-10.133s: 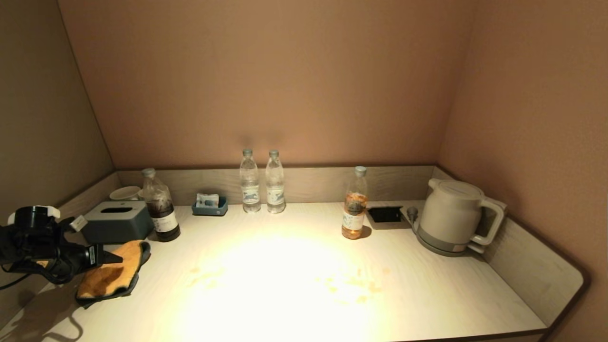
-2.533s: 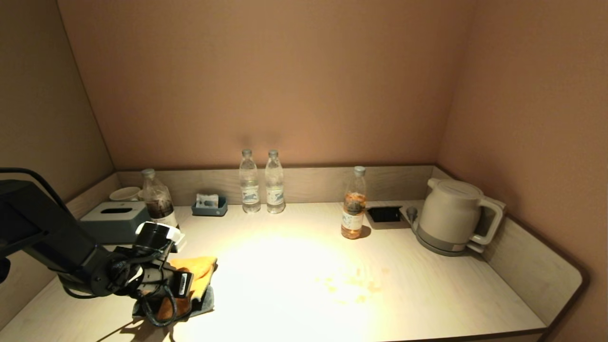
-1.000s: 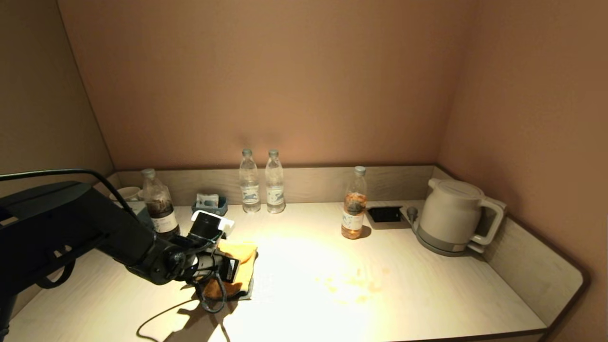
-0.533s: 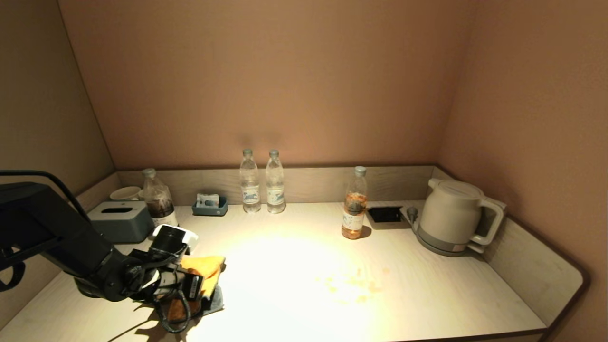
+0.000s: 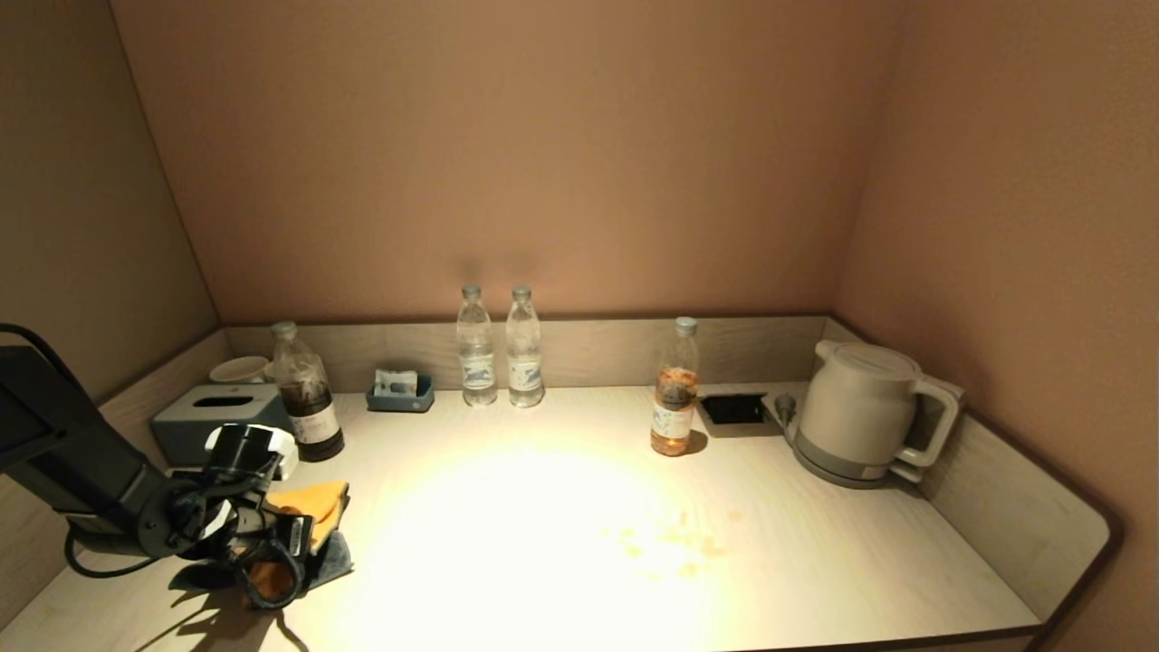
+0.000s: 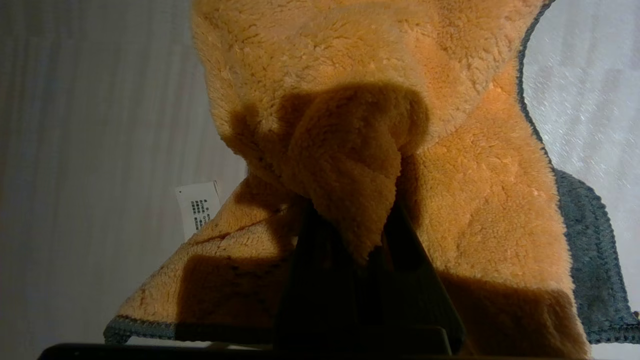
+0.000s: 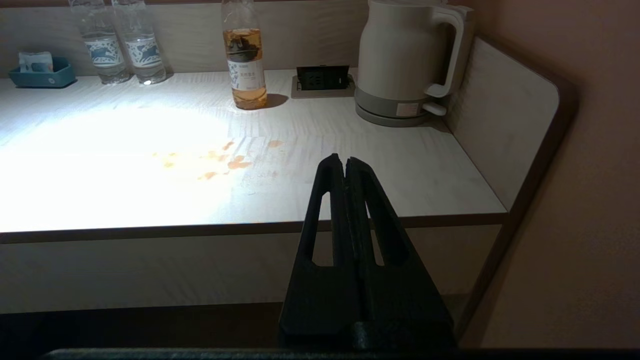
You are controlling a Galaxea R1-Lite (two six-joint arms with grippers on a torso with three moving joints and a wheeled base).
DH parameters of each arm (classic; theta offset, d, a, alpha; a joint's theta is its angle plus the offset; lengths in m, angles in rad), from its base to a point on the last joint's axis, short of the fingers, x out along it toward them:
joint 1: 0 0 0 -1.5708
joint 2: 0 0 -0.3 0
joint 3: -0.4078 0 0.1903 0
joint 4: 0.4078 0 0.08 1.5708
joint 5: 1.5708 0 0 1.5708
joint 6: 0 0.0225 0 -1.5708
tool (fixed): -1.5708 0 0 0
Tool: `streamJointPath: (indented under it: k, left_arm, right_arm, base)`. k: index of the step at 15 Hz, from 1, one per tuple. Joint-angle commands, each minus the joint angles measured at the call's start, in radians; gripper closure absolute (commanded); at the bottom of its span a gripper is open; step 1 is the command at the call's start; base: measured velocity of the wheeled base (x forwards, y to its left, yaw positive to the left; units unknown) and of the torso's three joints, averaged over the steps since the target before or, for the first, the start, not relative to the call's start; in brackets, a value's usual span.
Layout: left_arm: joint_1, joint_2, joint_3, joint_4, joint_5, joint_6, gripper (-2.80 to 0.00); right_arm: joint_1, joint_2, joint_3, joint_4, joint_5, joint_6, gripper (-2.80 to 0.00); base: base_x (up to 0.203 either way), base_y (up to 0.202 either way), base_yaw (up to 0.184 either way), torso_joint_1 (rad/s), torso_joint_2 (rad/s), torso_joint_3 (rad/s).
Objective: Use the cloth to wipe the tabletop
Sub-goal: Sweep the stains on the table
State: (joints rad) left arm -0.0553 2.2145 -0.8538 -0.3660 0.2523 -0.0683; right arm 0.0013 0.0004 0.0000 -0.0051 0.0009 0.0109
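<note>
On the wide pale wood-grain tabletop [image 5: 561, 543], near its front left corner, lies the fuzzy orange cloth [image 5: 312, 507] with grey-blue knitted edge, a fold pinched in the clenched left gripper [image 6: 370, 235], while the right gripper [image 7: 345, 167], fingers pressed together, waits before the table's front edge.

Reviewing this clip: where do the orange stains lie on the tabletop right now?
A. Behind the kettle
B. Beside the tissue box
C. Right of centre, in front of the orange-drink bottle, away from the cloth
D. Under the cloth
C. The orange stains lie in front of the orange-drink bottle, while the left end effector pinches the cloth far off at the tabletop's left end.
</note>
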Motion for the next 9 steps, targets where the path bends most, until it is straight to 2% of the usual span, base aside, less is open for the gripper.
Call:
streamJointPath:
  k: [1, 5, 9]
  left_arm:
    - [0.036, 0.073, -0.050, -0.004, 0.002, 0.003, 0.00]
    - [0.027, 0.117, -0.138, 0.010, 0.005, 0.002, 0.00]
    - [-0.087, 0.120, -0.172, 0.006, 0.005, -0.004, 0.00]
  right_arm:
    - [0.000, 0.000, 0.000, 0.001, 0.001, 0.000, 0.00]
    - [0.000, 0.000, 0.000, 0.000, 0.001, 0.000, 0.00]
    - [0.000, 0.000, 0.000, 0.001, 0.001, 0.000, 0.00]
  base:
    - [0.000, 0.000, 0.000, 0.000, 0.00, 0.000]
    - [0.000, 0.000, 0.000, 0.000, 0.00, 0.000]
    - [0.000, 0.000, 0.000, 0.000, 0.00, 0.000]
